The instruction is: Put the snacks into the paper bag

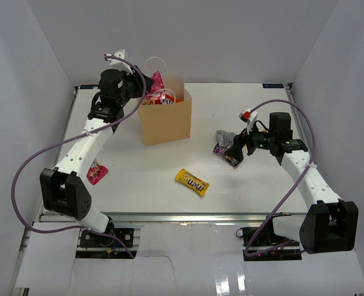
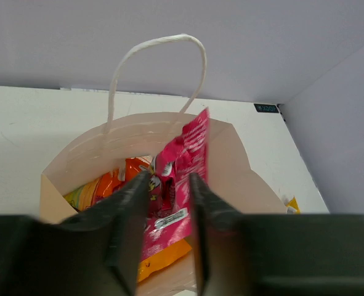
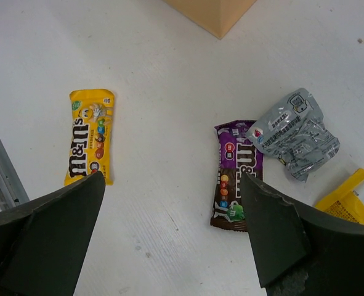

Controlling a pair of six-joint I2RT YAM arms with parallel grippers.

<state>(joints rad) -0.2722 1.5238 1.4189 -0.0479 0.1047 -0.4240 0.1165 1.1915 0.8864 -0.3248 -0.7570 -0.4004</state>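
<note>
The white bench point(image 1: 145, 179) carries everything. On its far left part the paper bag point(image 1: 165, 123) stands upright with its mouth open; it looks light and thin-walled, likely to tip or crumple if knocked, so anything going in should drop clear of the rim.

The left hand point(image 2: 168, 182) hangs over that mouth, letting go of a pink packet point(image 2: 191, 148) still upright between its fingers, above the orange packets point(image 2: 117, 182) already inside. The right hand point(image 3: 172, 185) is spread wide above the bench.

Below it lie a yellow packet point(image 3: 90, 135), well apart to one side, and a purple-brown packet point(image 3: 234, 176) touching a silver packet point(image 3: 292, 132).

These wrappers look light, crinkly and probably slippery, with loose contents. Gripping across the narrow width near the middle seems safest.
</note>
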